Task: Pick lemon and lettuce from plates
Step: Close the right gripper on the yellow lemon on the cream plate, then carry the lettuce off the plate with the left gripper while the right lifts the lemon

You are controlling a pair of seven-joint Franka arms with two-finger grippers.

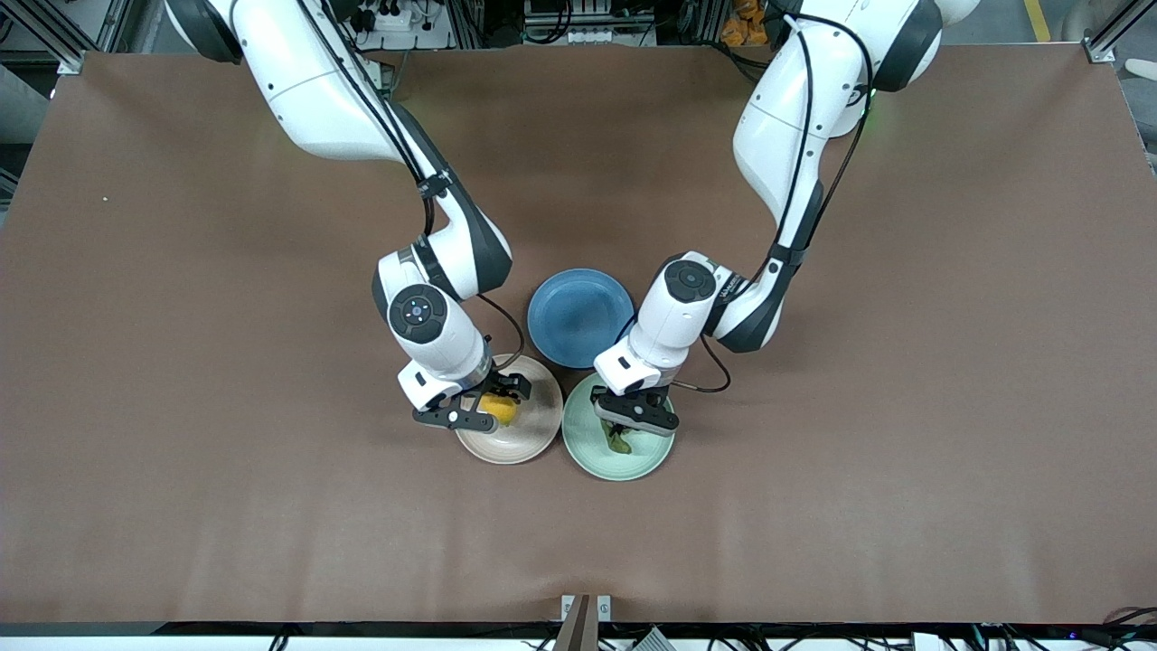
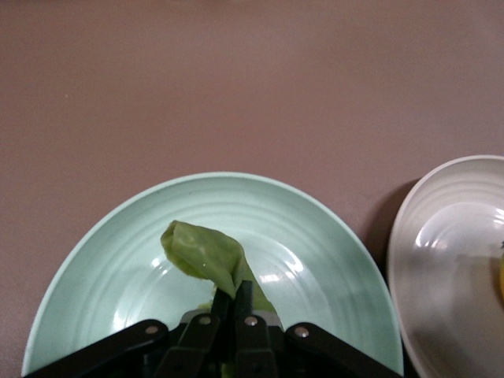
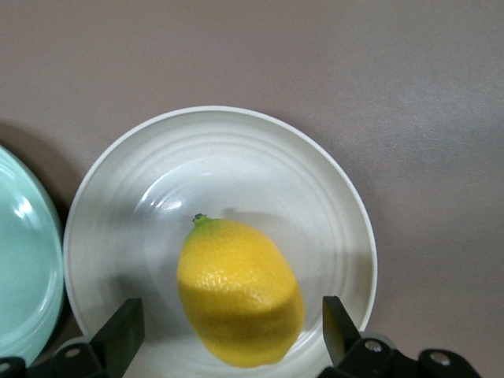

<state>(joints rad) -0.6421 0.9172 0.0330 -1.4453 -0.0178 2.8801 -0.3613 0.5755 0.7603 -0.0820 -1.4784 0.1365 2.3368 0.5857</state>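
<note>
The yellow lemon [image 1: 503, 411] lies in the beige plate [image 1: 526, 443]. My right gripper [image 1: 493, 405] is low over that plate, open, with one finger on each side of the lemon [image 3: 240, 291] and a gap to both. The green lettuce [image 1: 619, 442] is in the mint green plate [image 1: 592, 457]. My left gripper [image 1: 625, 429] is low over that plate and shut on the lettuce [image 2: 206, 257]. The leaf's loose end sticks out past the fingertips [image 2: 244, 298] above the plate's floor [image 2: 102, 260].
A blue plate [image 1: 580, 316] sits farther from the front camera, between the two arms' wrists. The two task plates stand side by side, almost touching. Brown table surface [image 1: 813, 506] lies all around them.
</note>
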